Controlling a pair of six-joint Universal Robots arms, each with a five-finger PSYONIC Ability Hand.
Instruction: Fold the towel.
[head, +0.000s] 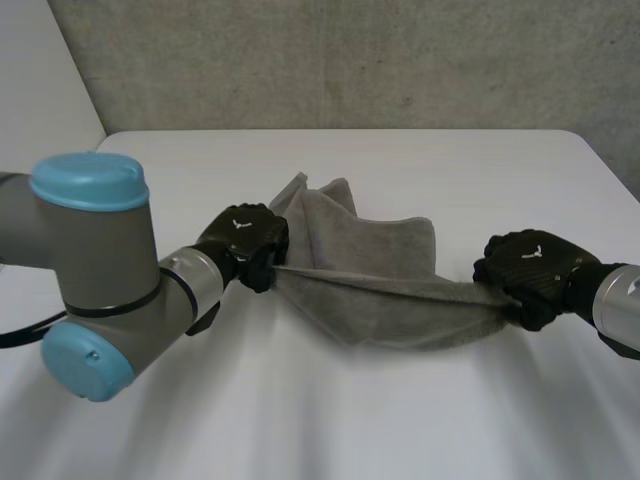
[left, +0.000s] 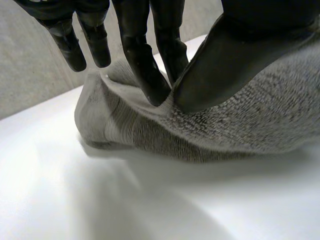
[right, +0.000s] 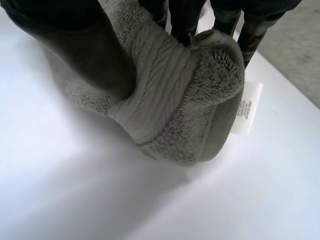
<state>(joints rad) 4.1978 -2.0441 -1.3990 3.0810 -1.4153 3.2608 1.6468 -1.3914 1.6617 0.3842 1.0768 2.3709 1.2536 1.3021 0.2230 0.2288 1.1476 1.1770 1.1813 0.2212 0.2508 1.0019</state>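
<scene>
A grey towel (head: 380, 270) lies rumpled in the middle of the white table (head: 320, 420), its near edge pulled taut between my two hands. My left hand (head: 243, 240) grips the left end of that edge; in the left wrist view its thumb (left: 235, 60) and fingers (left: 145, 70) pinch the towel (left: 240, 125). My right hand (head: 527, 270) holds the right end. In the right wrist view the thumb (right: 85, 50) and fingers (right: 182, 20) are curled round a bunched corner of the towel (right: 185, 105), where a white label (right: 246, 107) hangs out.
A grey wall (head: 350, 60) stands behind the table's far edge. Bare tabletop surrounds the towel on every side. My left arm's wrist joint (head: 95, 270) rises large at the near left.
</scene>
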